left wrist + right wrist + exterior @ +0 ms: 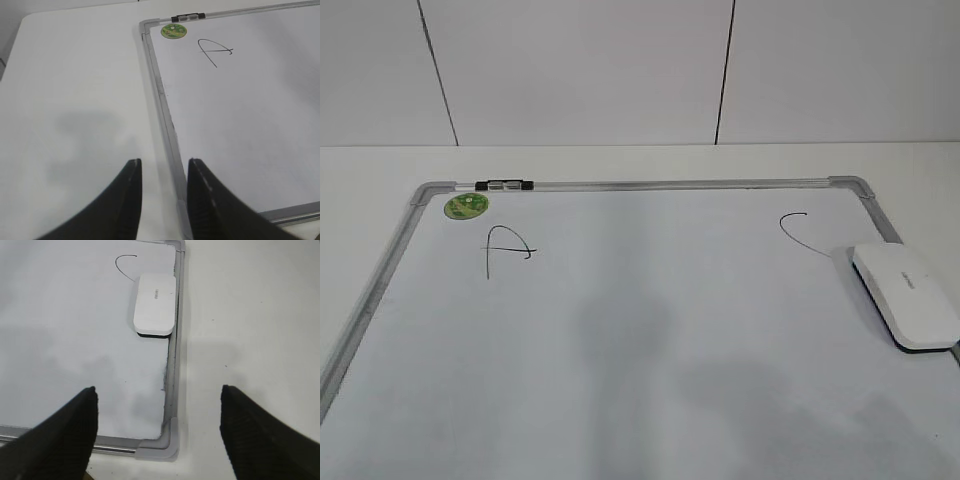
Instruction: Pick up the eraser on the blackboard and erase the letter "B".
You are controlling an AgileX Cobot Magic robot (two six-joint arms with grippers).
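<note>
The blackboard [620,330] is a white dry-erase board with a grey frame, lying flat on a white table. The white eraser [905,293] lies on the board's right edge, just below a letter "C" [800,230]. It also shows in the right wrist view [155,302]. No letter "B" shows in any view; the board between the "A" [505,248] and the "C" is bare. My right gripper [158,389] is wide open and empty over the board's near right corner, short of the eraser. My left gripper [165,162] is open and empty over the board's left frame.
A green round sticker [466,206] and a black-and-silver clip [504,184] sit at the board's far left corner. The white table [75,100] extends left of the board and also to its right [250,315]. A white wall stands behind. Neither arm shows in the exterior view.
</note>
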